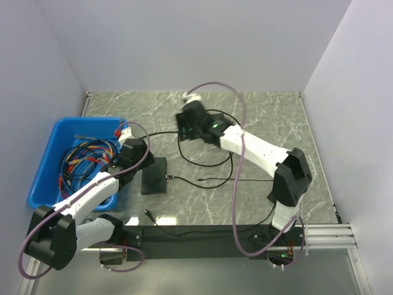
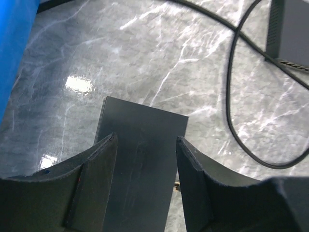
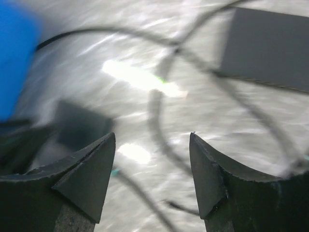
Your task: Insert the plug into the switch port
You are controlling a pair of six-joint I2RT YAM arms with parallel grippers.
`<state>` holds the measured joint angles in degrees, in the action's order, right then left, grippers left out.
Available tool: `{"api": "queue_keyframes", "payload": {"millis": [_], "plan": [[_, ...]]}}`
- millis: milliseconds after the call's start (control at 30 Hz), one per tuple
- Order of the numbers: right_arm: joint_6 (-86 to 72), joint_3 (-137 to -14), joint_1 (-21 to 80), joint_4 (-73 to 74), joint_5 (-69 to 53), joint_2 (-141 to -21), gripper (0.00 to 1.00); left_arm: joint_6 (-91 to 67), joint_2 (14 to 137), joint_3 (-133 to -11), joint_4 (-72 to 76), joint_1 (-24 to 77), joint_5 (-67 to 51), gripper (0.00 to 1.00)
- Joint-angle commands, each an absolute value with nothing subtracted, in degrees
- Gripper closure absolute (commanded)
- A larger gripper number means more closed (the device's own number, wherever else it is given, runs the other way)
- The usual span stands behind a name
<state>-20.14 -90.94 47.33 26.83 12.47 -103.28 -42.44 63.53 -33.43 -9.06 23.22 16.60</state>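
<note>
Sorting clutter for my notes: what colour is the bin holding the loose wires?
Bright blue bin, clearest in the top external view.

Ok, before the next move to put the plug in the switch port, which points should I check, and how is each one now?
1. Left gripper open: ok, fingers apart above the flat black slab.
2. Right gripper open and empty: ok.
3. Plug in a grip: not ok, the thin black cable lies loose on the grey marble table.
4. Plug tip located: cannot tell which cable end it is.
5. Switch port seen: cannot tell, the small black box shows no clear socket.
6. Right wrist view sharp: not ok, blurred.
</note>
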Motion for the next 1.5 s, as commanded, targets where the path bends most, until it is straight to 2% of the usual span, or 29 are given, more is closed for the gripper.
{"api": "queue_keyframes", "payload": {"millis": [0,67,300,467,700,867,933,1000,1100,1200,1367,1467], "plan": [[-21.88,-87.2,38.17,29.44,17.14,-99.76,0.31,-41.22,60.82,-33.4,-6.86,23.29,16.09,0.43],[-22.15,-84.73,31.77,29.09,16.18,-99.06,0.32,-41.13,60.12,-32.7,-6.16,23.2,15.39,0.43],[-23.2,-85.51,19.88,32.43,14.68,-105.81,0.36,-40.17,59.41,-30.59,-4.04,23.38,13.45,0.43],[-22.94,-91.13,16.44,35.94,13.89,-114.5,0.36,-40.08,59.33,-29.01,-2.82,23.38,12.57,0.43],[-23.73,-95.36,14.24,36.91,13.71,-120.58,0.38,-39.82,59.59,-27.25,-1.67,23.38,12.22,0.43],[-23.73,-98.08,12.84,37.79,12.92,-123.92,0.5,-39.64,60.12,-26.63,-1.23,23.38,12.13,0.44],[-23.73,-98.44,12.31,37.71,12.05,-124.97,0.58,-39.55,60.12,-26.37,-0.88,23.38,12.13,0.44],[-23.99,-98.26,11.87,37.53,10.9,-125.59,0.72,-39.55,60.38,-26.1,-0.7,23.38,12.04,0.44],[-23.82,-97.3,11.34,36.74,9.58,-125.16,0.81,-39.46,60.64,-26.28,-0.79,23.38,12.04,0.44],[-23.64,-97.47,11.16,37.88,9.14,-125.33,0.78,-39.37,60.56,-26.37,-0.88,23.38,12.13,0.44],[-23.12,-96.59,11.16,38.85,7.83,-124.72,0.69,-39.55,60.38,-26.1,-0.88,23.38,12.39,0.44],[-22.59,-96.85,11.08,40.08,6.51,-125.16,0.69,-39.55,60.47,-26.19,-0.97,23.38,12.48,0.44]]}}
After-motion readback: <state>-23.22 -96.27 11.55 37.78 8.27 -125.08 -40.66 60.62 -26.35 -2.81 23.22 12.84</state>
